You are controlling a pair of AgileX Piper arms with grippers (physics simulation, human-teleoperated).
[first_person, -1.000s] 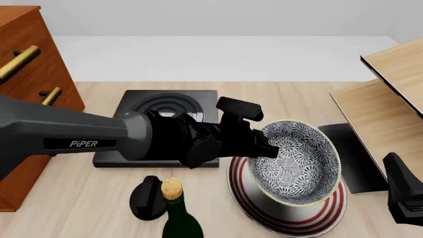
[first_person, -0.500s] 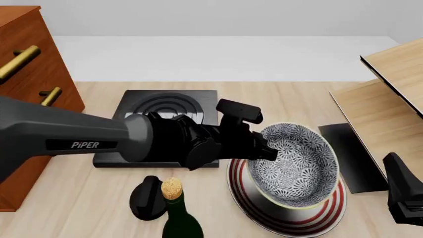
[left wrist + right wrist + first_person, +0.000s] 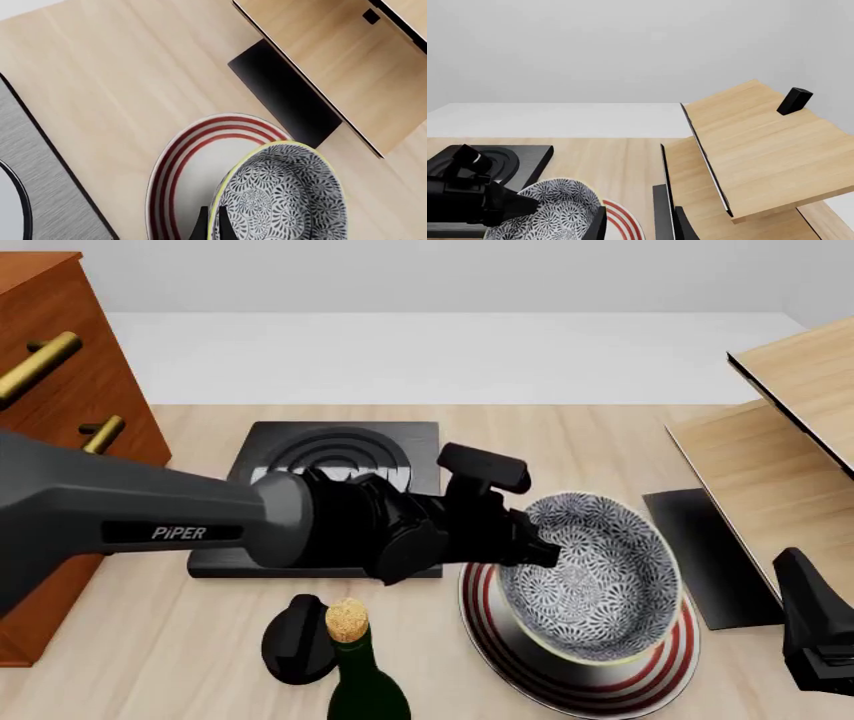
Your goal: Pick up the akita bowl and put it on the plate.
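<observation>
At centre frame, the left claw pinched the blue-patterned round akita bowl's rim, keeping it over the red-ringed white plate for release.

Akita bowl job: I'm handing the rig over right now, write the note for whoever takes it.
Left gripper: shut on the akita bowl, pinching its far-left rim.
Right gripper: parked at the table's right edge, holding nothing; only its tips show, apparently parted.
The akita bowl sits over the plate, tilted; whether it touches cannot be told.
Done: pickup and carry to the plate.
Left: settle the bowl flat, open the left gripper, withdraw.
</observation>
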